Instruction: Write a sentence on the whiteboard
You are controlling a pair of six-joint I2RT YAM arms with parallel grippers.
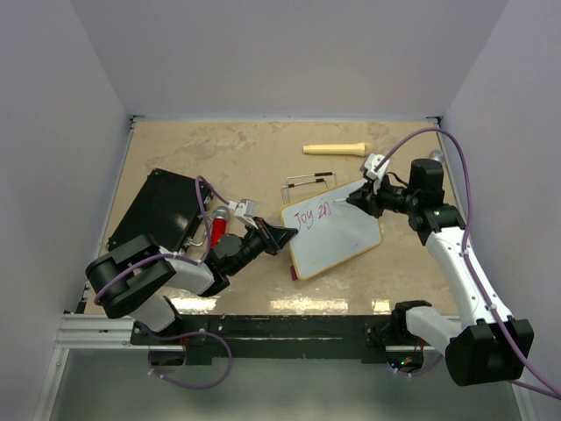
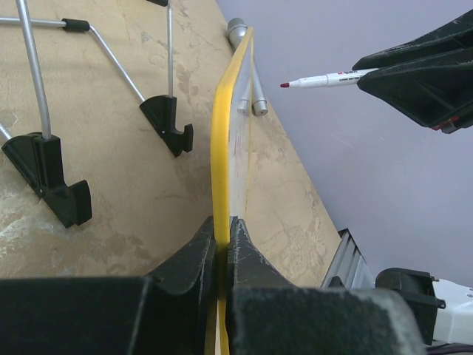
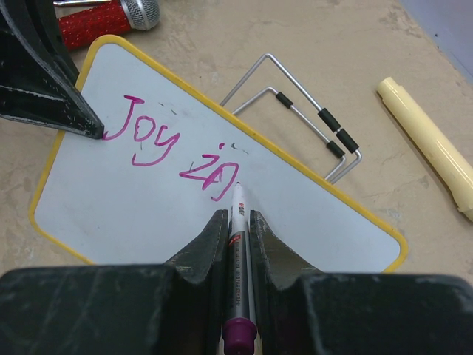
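A: Whiteboard (image 1: pixel 344 239) location?
B: It is sitting near the table (image 1: pixel 219 158) centre, between both grippers, with the left gripper (image 1: pixel 280 237) clamping its left edge.
A: Right gripper (image 1: pixel 358 200) status?
B: It is gripping the marker (image 3: pixel 238 244) above the board's upper right portion, the tip pointing at the pink sentence (image 3: pixel 174 144), currently reading roughly "Joy 2n". Tip contact cannot be determined.

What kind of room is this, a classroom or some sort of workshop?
Most likely a robot test booth in a lab: bare pale walls box in one small tabletop, a left arm and right arm are bolted to a metal rail at its edge, and they work on a little whiteboard.
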